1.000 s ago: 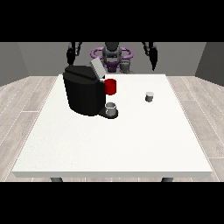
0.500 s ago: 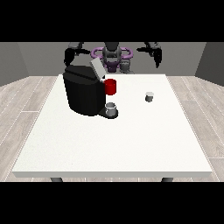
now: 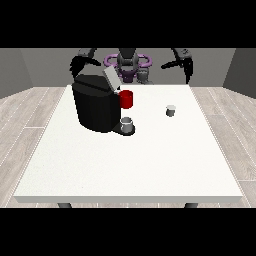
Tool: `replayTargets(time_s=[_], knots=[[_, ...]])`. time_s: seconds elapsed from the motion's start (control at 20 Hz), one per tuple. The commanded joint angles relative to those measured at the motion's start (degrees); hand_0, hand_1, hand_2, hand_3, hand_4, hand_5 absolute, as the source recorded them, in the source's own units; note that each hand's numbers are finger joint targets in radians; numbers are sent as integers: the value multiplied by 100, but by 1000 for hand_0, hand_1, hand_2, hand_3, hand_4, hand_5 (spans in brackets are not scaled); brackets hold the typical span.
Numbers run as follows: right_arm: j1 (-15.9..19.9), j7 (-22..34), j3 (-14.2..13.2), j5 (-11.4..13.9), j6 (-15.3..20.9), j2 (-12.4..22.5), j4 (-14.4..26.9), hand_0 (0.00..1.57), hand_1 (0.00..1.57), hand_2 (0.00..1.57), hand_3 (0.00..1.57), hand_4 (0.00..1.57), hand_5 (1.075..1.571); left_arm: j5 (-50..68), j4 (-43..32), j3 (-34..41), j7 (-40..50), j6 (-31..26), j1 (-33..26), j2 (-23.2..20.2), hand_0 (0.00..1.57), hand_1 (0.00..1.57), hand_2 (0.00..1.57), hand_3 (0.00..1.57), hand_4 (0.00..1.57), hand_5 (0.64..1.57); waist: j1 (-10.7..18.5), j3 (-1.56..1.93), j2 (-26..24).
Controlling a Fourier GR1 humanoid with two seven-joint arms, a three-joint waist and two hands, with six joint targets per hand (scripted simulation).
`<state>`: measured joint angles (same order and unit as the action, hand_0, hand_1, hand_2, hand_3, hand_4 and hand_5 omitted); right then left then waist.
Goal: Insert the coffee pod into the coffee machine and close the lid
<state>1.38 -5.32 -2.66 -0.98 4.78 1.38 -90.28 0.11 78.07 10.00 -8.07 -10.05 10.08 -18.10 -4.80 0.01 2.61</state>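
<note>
Fingers of the hand at the view's right (image 3: 188, 69): pointing downward, too small to tell whether straight or curled; nothing between them. Now lifted and swung forward from the hanging pose of a second ago, arm bent out over the far edge of the bench (image 3: 125, 165), yet well apart from anything on it. Hand at the view's left (image 3: 76, 63): likewise raised since a second ago, hovering just behind the coffee machine (image 3: 97, 105), fingers impossible to make out against the dark body.

Outward from there: coffee pod (image 3: 171, 110) upright on the bench, unmoved, to the right of the machine and in front of the right-side hand. Lid (image 3: 111, 79) tilted up, open. Red part (image 3: 126, 99) on the machine's front, small grey cup (image 3: 127, 124) on its base.

Meaning, as a judgement: reach only starting; pod not yet grasped, insertion and lid closing both ahead. Right-side hand likeliest for the pickup.
</note>
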Motion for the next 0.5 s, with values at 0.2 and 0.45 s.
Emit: replayTargets(time_s=[0.2, 0.45], knots=[[-7, -26, 186, 87, 96, -118, -118, 0, 0, 0, 0, 118, 1571, -127, -1342, 215, -27, -412, 598, -458, 0, 0, 0, 0, 0, 1571, -226, -2, 256], [522, 295, 421, 56, 88, -86, -357, 0, 0, 0, 0, 259, 1571, -325, -2219, 540, -41, -31, 1410, -761, 0, 0, 0, 0, 0, 1571, -641, -6, 920]])
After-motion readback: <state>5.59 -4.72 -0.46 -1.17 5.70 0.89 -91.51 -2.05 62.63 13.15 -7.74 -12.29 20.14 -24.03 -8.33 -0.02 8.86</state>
